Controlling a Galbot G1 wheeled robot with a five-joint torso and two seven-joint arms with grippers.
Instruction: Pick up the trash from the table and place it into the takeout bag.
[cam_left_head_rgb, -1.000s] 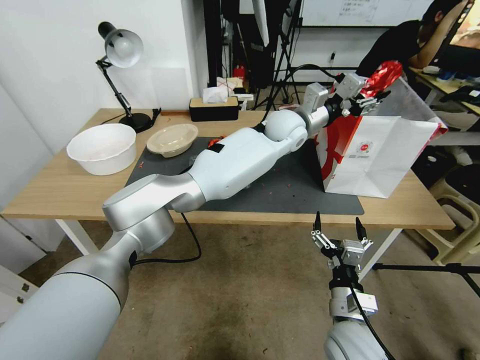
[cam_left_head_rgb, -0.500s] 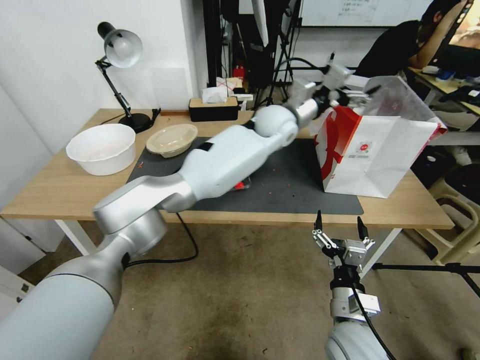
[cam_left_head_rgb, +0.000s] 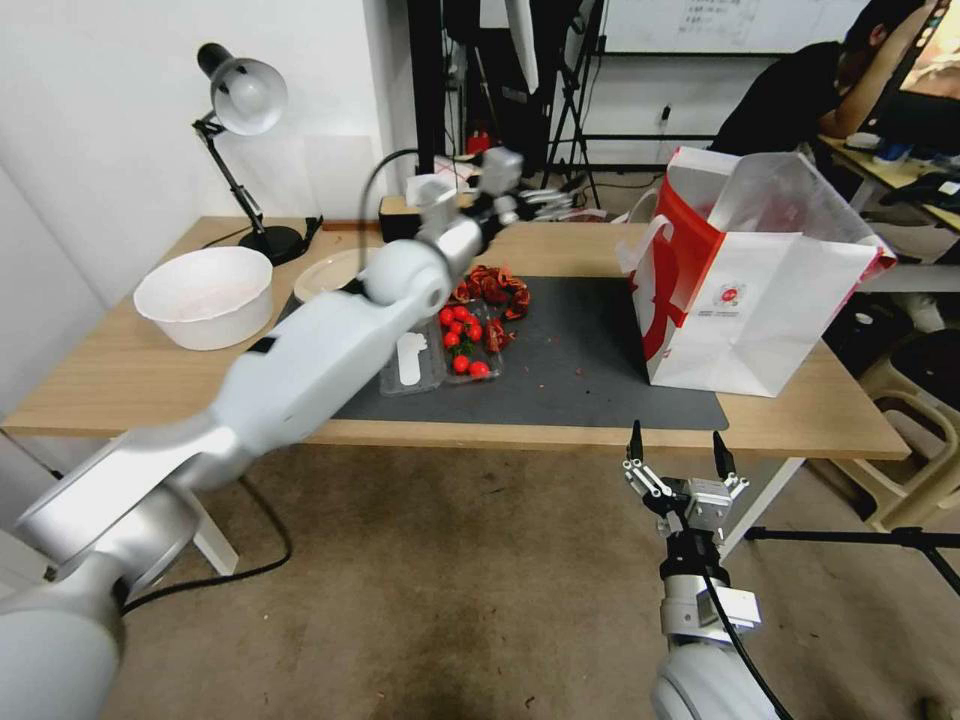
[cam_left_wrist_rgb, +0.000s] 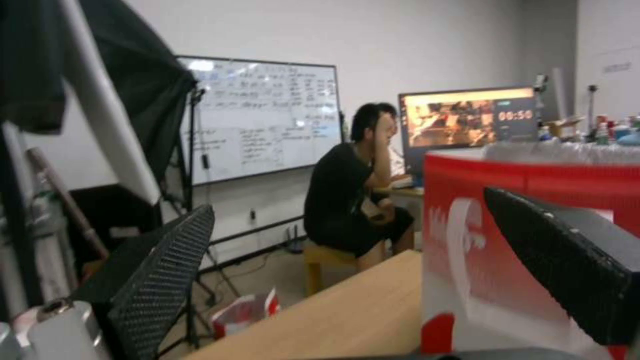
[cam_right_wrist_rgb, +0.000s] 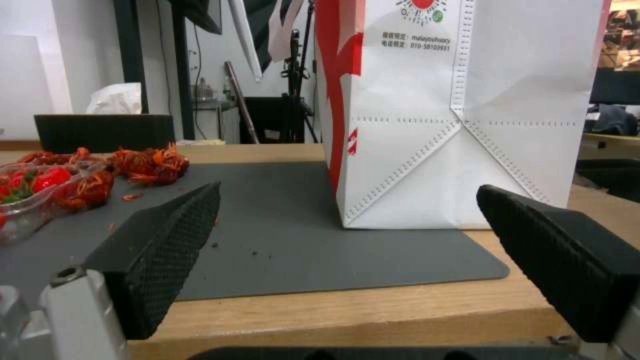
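The white and red takeout bag (cam_left_head_rgb: 750, 290) stands open at the right end of the dark mat (cam_left_head_rgb: 590, 370) on the table (cam_left_head_rgb: 120, 380). My left gripper (cam_left_head_rgb: 565, 200) hovers open and empty above the table's back middle, left of the bag (cam_left_wrist_rgb: 467, 260). On the mat lie red crumpled scraps (cam_left_head_rgb: 495, 290) and a clear plastic tray of small red tomatoes (cam_left_head_rgb: 450, 350). A shallow beige bowl (cam_left_head_rgb: 325, 270) peeks out behind my left arm. My right gripper (cam_left_head_rgb: 678, 455) waits open in front of the table's front edge, facing the bag (cam_right_wrist_rgb: 467, 100) and the scraps (cam_right_wrist_rgb: 147, 162).
A large white bowl (cam_left_head_rgb: 205, 295) sits at the table's left, with a desk lamp (cam_left_head_rgb: 240, 100) behind it. A black tissue box (cam_right_wrist_rgb: 100, 130) stands at the back edge. A person sits beyond the bag, away from the table.
My left arm swung from above the bag's mouth back to the left. The red wad it held there is gone from its fingers. The tray and scraps are uncovered. The right arm stayed still.
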